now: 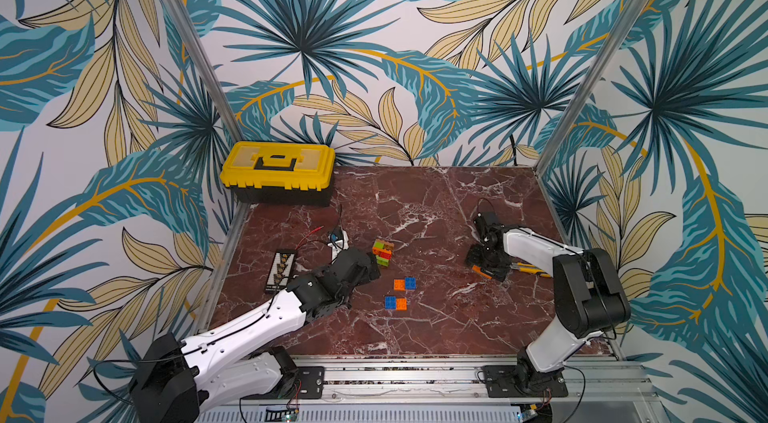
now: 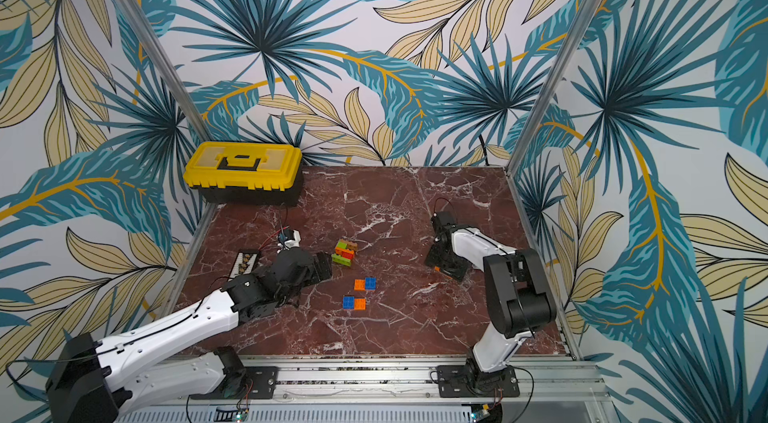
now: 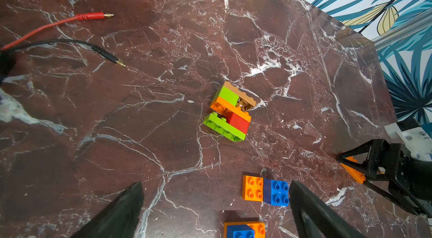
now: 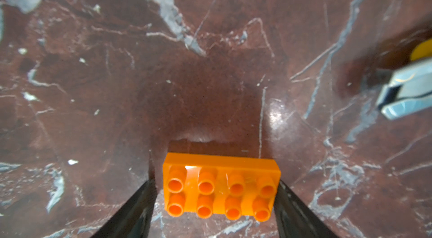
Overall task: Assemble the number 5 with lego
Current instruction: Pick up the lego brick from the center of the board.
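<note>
A joined lego cluster [image 1: 383, 252] [image 2: 345, 252] [image 3: 230, 112] of green, orange, red and tan bricks lies mid-table. Nearer the front lie two orange-and-blue pairs, one [image 1: 404, 284] [image 3: 265, 190] behind the other [image 1: 395, 303] [image 3: 244, 229]. My left gripper [image 1: 370, 271] [image 3: 216, 185] hovers open just left of them, holding nothing. My right gripper [image 1: 488, 271] [image 4: 216, 181] is down at the table on the right, straddling a loose orange oblong brick [image 4: 221, 187] [image 3: 353, 171]. One finger touches the brick's end and a narrow gap shows at the other.
A yellow toolbox [image 1: 278, 173] stands at the back left corner. A black strip with yellow marks [image 1: 281, 271] and a small white device with red and black leads [image 1: 338, 240] lie behind my left arm. A yellow utility knife [image 1: 534, 271] [image 4: 409, 89] lies by my right gripper.
</note>
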Controlling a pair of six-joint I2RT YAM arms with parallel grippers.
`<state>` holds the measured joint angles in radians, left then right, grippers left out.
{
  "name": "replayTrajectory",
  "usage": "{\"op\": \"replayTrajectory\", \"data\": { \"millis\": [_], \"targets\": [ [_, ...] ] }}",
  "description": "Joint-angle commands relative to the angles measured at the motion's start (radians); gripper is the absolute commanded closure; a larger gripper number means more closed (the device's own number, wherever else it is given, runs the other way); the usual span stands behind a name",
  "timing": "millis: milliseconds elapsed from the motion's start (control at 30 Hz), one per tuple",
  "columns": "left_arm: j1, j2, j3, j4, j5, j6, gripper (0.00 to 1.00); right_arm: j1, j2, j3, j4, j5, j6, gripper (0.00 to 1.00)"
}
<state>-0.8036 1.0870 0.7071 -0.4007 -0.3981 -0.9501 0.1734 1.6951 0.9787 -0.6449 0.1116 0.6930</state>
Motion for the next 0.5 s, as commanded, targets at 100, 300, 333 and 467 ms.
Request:
{"op": "replayTrajectory", "data": {
  "millis": [100, 300, 333, 467],
  "targets": [
    [0.005, 0.006, -0.014, 0.003, 0.017, -0.006, 0.0, -0.008, 0.047, 0.004, -0.034, 0.007, -0.008, 0.26],
    [0.005, 0.008, -0.001, -0.01, 0.028, 0.002, 0.0, -0.006, 0.059, 0.022, -0.039, -0.013, -0.049, 0.34],
    [0.006, 0.007, -0.002, -0.012, 0.028, 0.002, 0.0, -0.005, 0.064, 0.03, -0.042, -0.025, -0.068, 0.35],
    [0.005, 0.01, -0.002, -0.004, 0.037, 0.004, 0.0, 0.011, 0.071, 0.049, -0.057, -0.044, -0.145, 0.36]
  ]
}}
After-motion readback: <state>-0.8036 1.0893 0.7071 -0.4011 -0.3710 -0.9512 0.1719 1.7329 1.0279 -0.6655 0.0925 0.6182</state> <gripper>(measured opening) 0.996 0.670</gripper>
